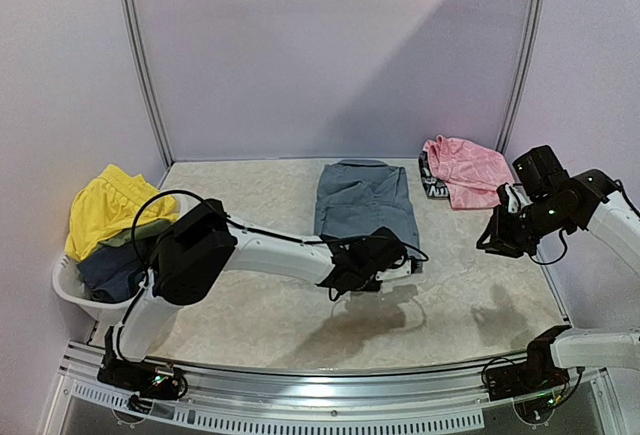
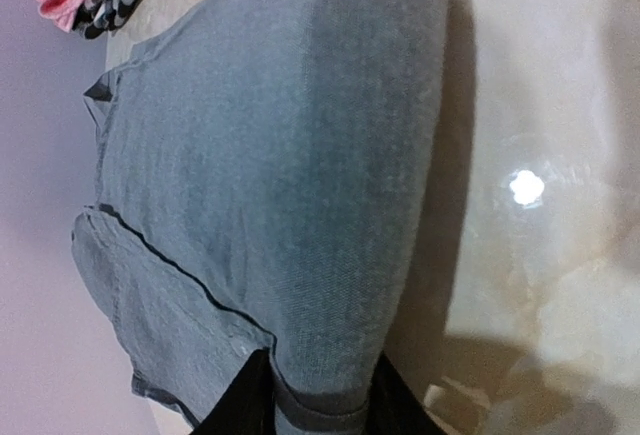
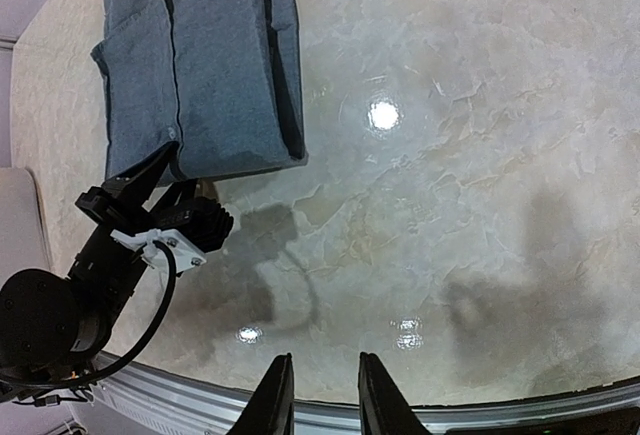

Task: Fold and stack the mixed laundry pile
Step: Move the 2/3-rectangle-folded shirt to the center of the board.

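bright, even light (glare spots, soft shadows)

The left arm (image 1: 270, 253) rises from its base toward twelve o'clock, bends at a bulky elbow, then lays its forearm out low toward three o'clock. The left gripper (image 2: 318, 413) has its jaws partway apart (whether they pinch anything is hard to judge from the wrist view). The right arm (image 1: 600, 210) is lifted high, with its wrist angled toward eight o'clock. The right gripper (image 3: 320, 395) shows a narrow gap with nothing in it.
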